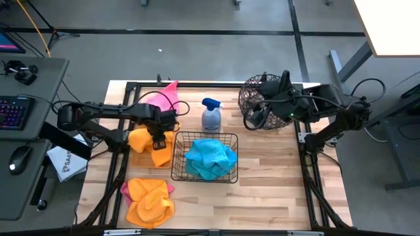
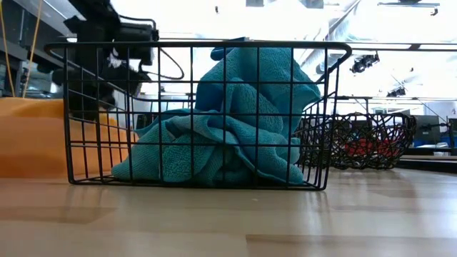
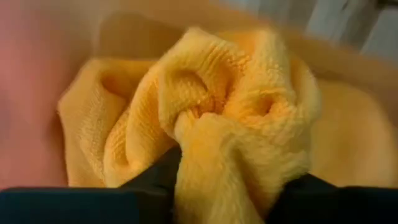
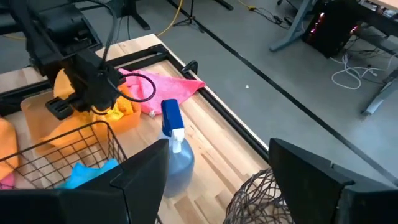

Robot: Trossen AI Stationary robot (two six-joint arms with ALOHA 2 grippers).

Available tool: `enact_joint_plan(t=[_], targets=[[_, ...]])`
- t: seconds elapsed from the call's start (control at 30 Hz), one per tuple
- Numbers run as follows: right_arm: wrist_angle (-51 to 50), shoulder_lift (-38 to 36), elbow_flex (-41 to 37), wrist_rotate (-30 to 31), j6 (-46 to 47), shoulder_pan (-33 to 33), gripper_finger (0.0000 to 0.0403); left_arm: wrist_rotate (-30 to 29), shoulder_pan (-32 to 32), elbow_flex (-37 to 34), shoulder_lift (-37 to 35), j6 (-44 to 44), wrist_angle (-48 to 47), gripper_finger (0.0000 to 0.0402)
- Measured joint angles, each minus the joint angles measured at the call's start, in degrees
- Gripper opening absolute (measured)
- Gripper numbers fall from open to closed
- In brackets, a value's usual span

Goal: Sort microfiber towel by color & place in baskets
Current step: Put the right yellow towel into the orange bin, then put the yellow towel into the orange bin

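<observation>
My left gripper (image 1: 159, 140) is shut on an orange towel (image 1: 160, 152) over the flat orange tray (image 1: 138, 137), left of the black wire basket (image 1: 205, 156). That basket holds turquoise towels (image 2: 228, 128). A pink towel (image 1: 164, 98) lies by the table's far edge. More orange towels (image 1: 149, 202) lie in a heap near the near left corner, over a pink one (image 1: 124, 190). My right gripper (image 4: 227, 174) is open and touches nothing, hovering by the round dark brown wire basket (image 1: 257, 98). My left gripper pinches a bunched fold of the orange towel (image 3: 214, 134) between its two fingers (image 3: 158, 177), several layers gathered together. It comes from above, pointing down. The towel bulges out past the fingers and hangs over the orange tray (image 4: 127, 118); whether it is lifted clear I cannot tell.
A grey spray bottle with a blue trigger (image 1: 210, 117) stands between the pink towel and the round basket. Something red (image 2: 368, 148) shows through the round basket's wires. Bare wood lies on the table's near right side (image 1: 275, 190).
</observation>
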Motion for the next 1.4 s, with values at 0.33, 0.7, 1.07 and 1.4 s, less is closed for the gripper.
enact_joint_plan(t=[0.33, 0.7, 1.07, 1.4], targets=[[0.0, -0.5, 0.0, 0.2, 2.2, 0.0, 0.0272, 1.6, 0.0, 13.2, -0.1, 1.6, -13.5, 0.0242], [-4.5, -2.6, -0.1, -1.1, -2.9, 0.7, 0.0272, 1.0, -0.1, 21.1, -1.4, -12.2, -23.6, 0.025], [-7.8, -3.8, -0.1, -0.8, -8.4, 0.7, 0.0272, -9.0, -7.0, 24.2, -0.8, -36.5, -28.7, 0.0243], [-10.0, -3.8, -0.1, -0.6, -6.9, 0.7, 0.0272, -15.8, -18.8, 14.8, 2.7, -48.8, -18.7, 0.0017]])
